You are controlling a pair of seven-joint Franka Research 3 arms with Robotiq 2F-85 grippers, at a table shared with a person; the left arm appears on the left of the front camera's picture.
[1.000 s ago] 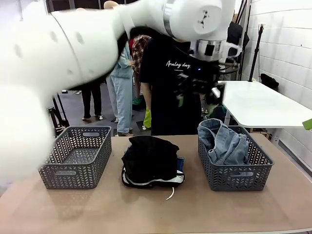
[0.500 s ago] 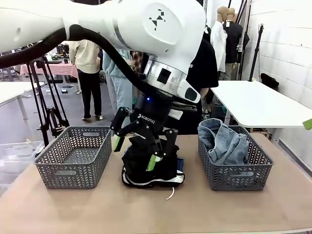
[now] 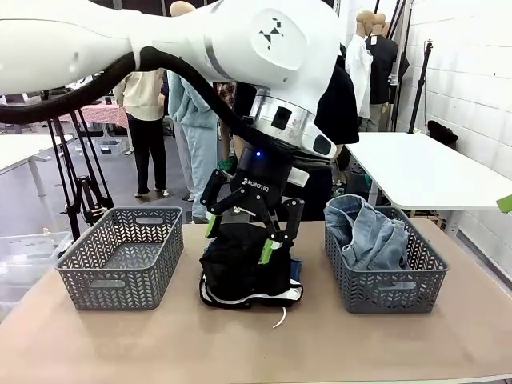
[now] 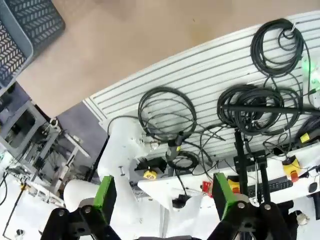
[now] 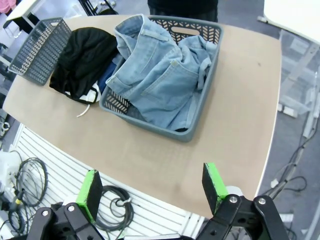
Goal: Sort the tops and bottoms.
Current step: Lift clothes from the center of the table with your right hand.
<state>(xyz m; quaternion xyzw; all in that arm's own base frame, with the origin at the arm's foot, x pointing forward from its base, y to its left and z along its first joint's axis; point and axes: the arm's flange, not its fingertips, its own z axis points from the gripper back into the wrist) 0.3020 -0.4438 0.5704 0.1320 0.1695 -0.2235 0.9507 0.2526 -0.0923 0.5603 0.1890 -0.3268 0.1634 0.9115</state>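
Observation:
A pile of clothes lies mid-table between two baskets. The plain black top (image 3: pixel 244 260) is uppermost, also seen as the black top (image 5: pixel 80 57). The white top with black trim (image 3: pixel 240 298) peeks out beneath it, and a strip of blue denim (image 3: pixel 297 268) shows at the pile's right. Denim bottoms (image 3: pixel 368 232) fill the right basket (image 3: pixel 384 292), seen as denim bottoms (image 5: pixel 160 75) from above. My left gripper (image 3: pixel 238 240) hangs open high up, on the near side of the black top, nothing between its fingers. It appears as the left gripper (image 4: pixel 165 200), facing the robot's base. My right gripper (image 5: pixel 151 189) is open, high above the table's near edge.
A grey left basket (image 3: pixel 124 256) stands with nothing in it, also visible as the left basket (image 5: pixel 37 47). A person in a black printed T-shirt stands at the far side behind my left arm. A white table (image 3: pixel 424 172) stands back right. Cables (image 4: pixel 167 115) hang below the table's near edge.
My left arm has swung in from high at the back and come forward, still high, to the near side of the middle pile; in the last half second its open gripper shifted slightly right.

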